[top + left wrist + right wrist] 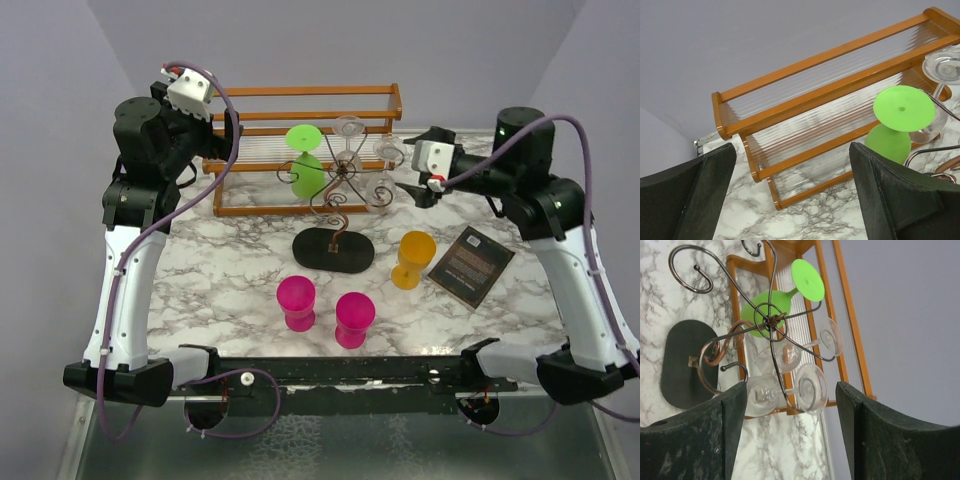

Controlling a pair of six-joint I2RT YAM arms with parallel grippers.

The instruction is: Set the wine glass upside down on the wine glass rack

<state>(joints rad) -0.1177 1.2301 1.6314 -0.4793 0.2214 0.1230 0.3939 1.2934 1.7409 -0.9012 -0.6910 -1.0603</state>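
Wine glass rack (333, 248) stands at mid-table, with a green glass (305, 165) and two clear glasses (383, 190) hanging on it bowl-down. The left gripper (792, 150) and right gripper (790, 387) hover beside it, fingers parted, holding nothing. An orange wine glass (412, 258) and two magenta glasses (296, 300) stand in front of it on the marble table (230, 270). They look like light, smooth plastic, likely slippery. I would grip the narrow waist under the bowl.
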